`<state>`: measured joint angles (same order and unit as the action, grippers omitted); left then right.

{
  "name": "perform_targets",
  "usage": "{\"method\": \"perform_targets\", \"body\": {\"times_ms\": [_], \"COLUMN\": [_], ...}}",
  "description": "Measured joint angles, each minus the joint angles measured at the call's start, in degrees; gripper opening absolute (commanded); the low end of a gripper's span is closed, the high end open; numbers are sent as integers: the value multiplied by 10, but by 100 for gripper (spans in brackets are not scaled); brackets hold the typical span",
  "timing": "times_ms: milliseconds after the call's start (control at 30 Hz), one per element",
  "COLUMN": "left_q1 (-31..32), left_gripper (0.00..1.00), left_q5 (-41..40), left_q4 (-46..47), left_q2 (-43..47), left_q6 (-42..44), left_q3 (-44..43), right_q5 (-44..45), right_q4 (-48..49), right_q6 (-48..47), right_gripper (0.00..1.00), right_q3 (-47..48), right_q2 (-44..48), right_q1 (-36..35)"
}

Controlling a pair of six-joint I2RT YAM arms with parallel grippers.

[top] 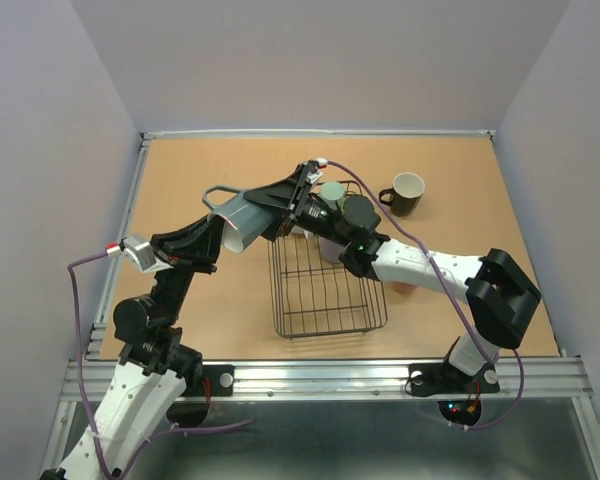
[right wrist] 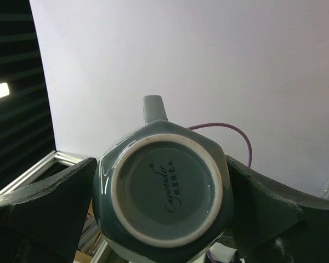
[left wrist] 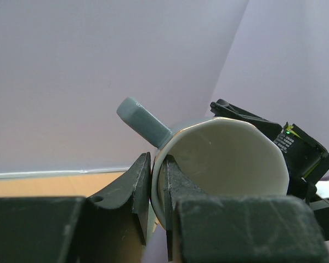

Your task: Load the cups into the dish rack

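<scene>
The grey mug (top: 248, 212) hangs on its side in the air above the rack's far left corner, held between both grippers. My left gripper (top: 223, 232) pinches its rim, one finger inside the pale interior (left wrist: 225, 159) and one outside. My right gripper (top: 276, 200) straddles the mug's base (right wrist: 164, 189), both fingers (right wrist: 55, 203) against its sides. The wire dish rack (top: 325, 300) lies mid-table. A green tumbler (top: 333, 190) stands at its far end. A lavender tumbler (top: 330, 248) shows in it under my right arm. The black mug (top: 405, 193) stands on the table, right of the rack.
A bit of red-pink (top: 403, 288) peeks out from under my right forearm, right of the rack. My right arm lies across the rack's far half. A metal rail (top: 320, 378) runs along the near table edge, and walls close the other sides.
</scene>
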<state>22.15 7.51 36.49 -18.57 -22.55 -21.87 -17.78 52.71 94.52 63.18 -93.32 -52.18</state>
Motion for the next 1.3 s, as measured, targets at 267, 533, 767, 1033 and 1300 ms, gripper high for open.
{"method": "perform_targets", "body": {"times_ms": [267, 533, 767, 1033, 1300], "left_q1": [4, 10, 20, 21, 16], "left_gripper": [0, 56, 95, 96, 96], "left_q5": [-15, -50, -117, -195, -279], "left_q4": [22, -71, -296, -474, -523], "left_q2": [0, -34, -117, -120, -117], "left_q6": [1, 3, 4, 45, 66], "left_q3": [0, -58, -197, -238, -215], "right_q5": [24, 59, 106, 182, 320], "right_q4": [-3, -16, -94, -273, -435], "right_q6": [-6, -17, -104, -242, -416], "right_gripper": [18, 0, 0, 0, 0], "right_q3": [10, 9, -12, -27, -25], "right_q2": [-1, 3, 59, 148, 232], "right_q1": [-18, -19, -14, -2, 0]}}
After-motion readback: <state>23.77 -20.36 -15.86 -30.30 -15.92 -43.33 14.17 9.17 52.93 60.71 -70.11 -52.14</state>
